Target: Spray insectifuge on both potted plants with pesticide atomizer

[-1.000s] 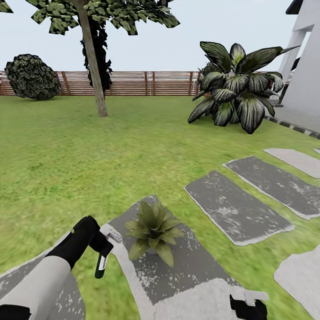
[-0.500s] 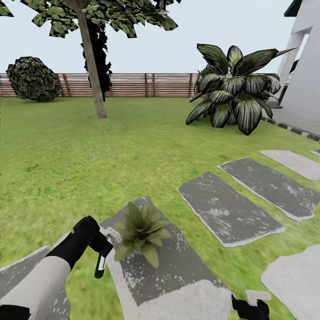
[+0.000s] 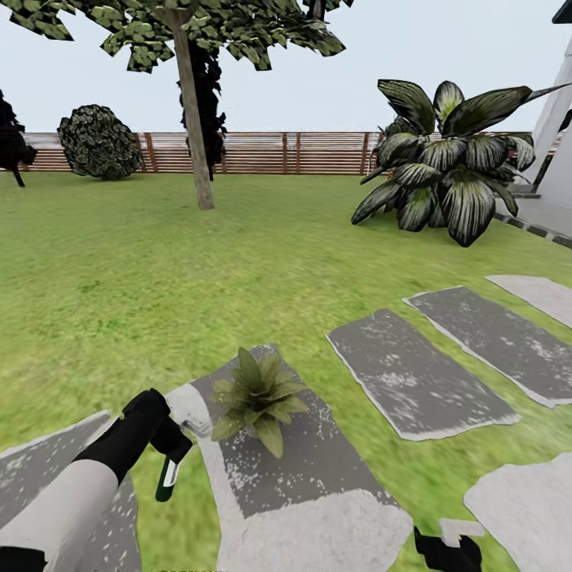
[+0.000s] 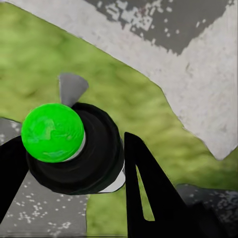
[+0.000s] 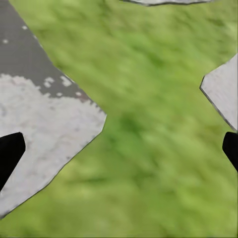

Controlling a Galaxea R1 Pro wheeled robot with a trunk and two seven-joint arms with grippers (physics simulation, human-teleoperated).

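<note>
**Observer:** Which step are you on?

**Operator:** The spraying step, I judge. My left gripper (image 3: pixel 171 445) is pinching the pesticide atomizer (image 3: pixel 168 475). In the left wrist view the black fingers (image 4: pixel 148 188) sit on either side of its dark body (image 4: pixel 89 158), under a bright green round part. The slim green body hangs down and the greyish nozzle head (image 3: pixel 195 425) juts toward the plant.

**Observer:** Where is the plant from there?

**Operator:** The potted plant (image 3: pixel 256 397) is just beside the nozzle, on the far side of the gripper, sitting on a grey stepping stone (image 3: pixel 318 477). I can only make out one of the two potted plants.

**Observer:** What does the next move call for?

**Operator:** I'd say keeping the nozzle aimed at the rosette and passing it over the leaves for full cover, then finding the second plant.

**Observer:** Arm pose?

**Operator:** The left forearm reaches forward and low, with the wrist bent down over the stone's edge. The right gripper (image 3: pixel 446 550) is low at my side with its fingertips (image 5: pixel 10 151) spread wide over grass, holding nothing.

**Observer:** Beyond that?

**Operator:** More stepping stones on the lawn (image 3: pixel 159 278), a broad-leaved bush (image 3: pixel 449 175), a tree (image 3: pixel 195 119) and the slatted fence (image 3: pixel 294 152).
</note>
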